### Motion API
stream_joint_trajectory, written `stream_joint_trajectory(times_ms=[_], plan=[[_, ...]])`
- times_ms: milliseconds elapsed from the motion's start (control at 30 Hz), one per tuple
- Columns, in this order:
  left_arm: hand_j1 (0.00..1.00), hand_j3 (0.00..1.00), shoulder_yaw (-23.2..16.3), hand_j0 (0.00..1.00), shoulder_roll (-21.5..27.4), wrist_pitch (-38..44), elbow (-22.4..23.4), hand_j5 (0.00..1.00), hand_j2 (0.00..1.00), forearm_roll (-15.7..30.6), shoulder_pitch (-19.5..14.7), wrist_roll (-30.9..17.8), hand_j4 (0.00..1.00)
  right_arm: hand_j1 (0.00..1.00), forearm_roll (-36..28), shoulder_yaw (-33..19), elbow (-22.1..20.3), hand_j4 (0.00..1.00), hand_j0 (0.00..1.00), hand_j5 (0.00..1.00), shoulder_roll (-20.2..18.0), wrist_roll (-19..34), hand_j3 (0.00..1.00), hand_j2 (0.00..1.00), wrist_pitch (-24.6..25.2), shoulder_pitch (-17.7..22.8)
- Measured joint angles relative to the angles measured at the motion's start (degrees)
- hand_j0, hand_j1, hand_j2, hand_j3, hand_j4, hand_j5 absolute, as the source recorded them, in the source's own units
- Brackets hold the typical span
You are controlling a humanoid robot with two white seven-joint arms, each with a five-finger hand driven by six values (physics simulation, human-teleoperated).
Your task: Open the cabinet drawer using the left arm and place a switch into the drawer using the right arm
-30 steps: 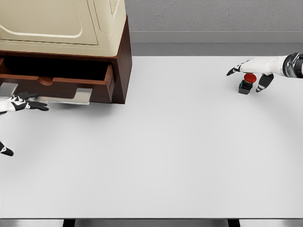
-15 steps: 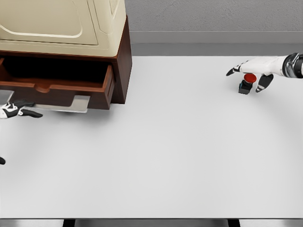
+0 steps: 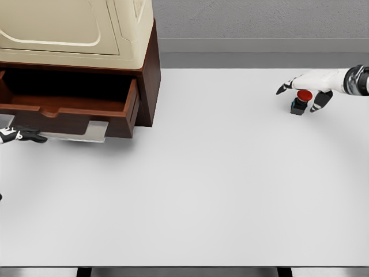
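The table fills most of the view, a plain white top with nothing in its middle. At ten o'clock stands the cabinet, cream above and dark wood below, with its drawer pulled part way out so that the dark hollow inside shows; a grey handle runs along the drawer's lower front edge. The left hand is at nine o'clock, mostly cut off by the picture's edge, with only a few dark fingertips showing at the handle's left end; whether they clasp the handle or only lie beside it I cannot tell. At two o'clock, well apart from the cabinet, the right hand hovers over the switch, a small black block with a red button that sits on the table. Its fingers are spread loosely around and above the switch, not closed on it. The risks, as I judge them: the drawer looks only partly open, so a switch brought over may catch the front edge or the cabinet's overhang unless it is pulled further; a pull off the handle's end could let the fingers slip away. On the right, a closing finger may press the button's cap, tip the small block or nudge it aside, and a weak grip could drop it on the long carry across.
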Motion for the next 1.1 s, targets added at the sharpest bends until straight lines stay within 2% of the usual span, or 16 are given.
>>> stream_joint_trajectory(times_ms=[100,267,400,767,933,1033,1100], plan=[[1.00,1.00,0.2,1.00,0.3,-0.1,0.1,1.00,1.00,0.4,-0.2,-0.3,1.00,0.89,0.0,0.2,0.0,0.89,0.89,0.89,0.0,0.0,0.89,0.89,0.0,0.0],[1.00,1.00,1.3,1.00,0.5,-0.2,0.3,1.00,1.00,0.1,-0.2,-0.8,1.00,0.74,0.0,0.4,0.0,0.74,0.74,0.74,0.0,0.0,0.74,0.74,0.0,0.0],[1.00,1.00,2.1,1.00,0.7,0.0,0.8,1.00,1.00,-2.0,-0.3,-0.7,1.00,0.72,0.0,0.4,0.0,0.72,0.72,0.72,0.0,0.0,0.72,0.72,0.0,-0.1],[1.00,1.00,4.0,1.00,1.0,0.1,1.1,1.00,1.00,-0.4,-0.9,-0.6,1.00,0.68,0.0,0.5,0.1,0.68,0.68,0.68,0.0,0.0,0.68,0.68,0.0,0.0],[1.00,1.00,8.1,1.00,1.3,0.8,1.3,1.00,1.00,4.5,-2.4,-0.6,1.00,0.62,0.0,0.5,0.1,0.62,0.62,0.62,0.0,0.0,0.62,0.62,0.0,0.0],[1.00,1.00,12.7,1.00,1.5,3.9,2.2,1.00,1.00,7.8,-2.6,-0.6,1.00,0.59,0.0,0.5,0.1,0.59,0.59,0.59,0.0,0.0,0.59,0.59,0.0,0.0],[1.00,1.00,15.3,1.00,1.6,6.4,2.7,1.00,1.00,9.5,-4.0,-0.6,1.00,0.58,-0.1,0.5,0.0,0.58,0.58,0.58,0.0,0.0,0.58,0.58,0.0,0.0]])
